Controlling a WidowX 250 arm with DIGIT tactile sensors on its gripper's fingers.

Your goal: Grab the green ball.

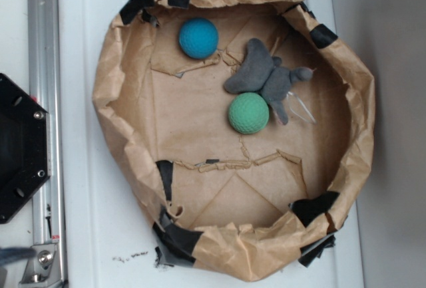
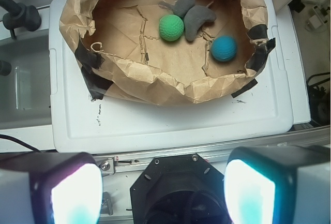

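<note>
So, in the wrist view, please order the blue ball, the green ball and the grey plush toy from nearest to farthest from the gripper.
The gripper is at the bottom edge, jaws open.
1. Blue ball: right side of the paper bowl, lowest in the picture.
2. Green ball: centre, a little farther up.
3. Grey plush toy: behind and touching the green ball, reaching the back wall.

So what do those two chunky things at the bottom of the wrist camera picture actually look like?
They are the gripper fingers: two blocky, dark-sided pieces with rounded corners. Their facing pads glow white with a cyan tint and a pinkish fringe, blurred by closeness. Between them sits the robot's black hexagonal base, held with small screws.
</note>
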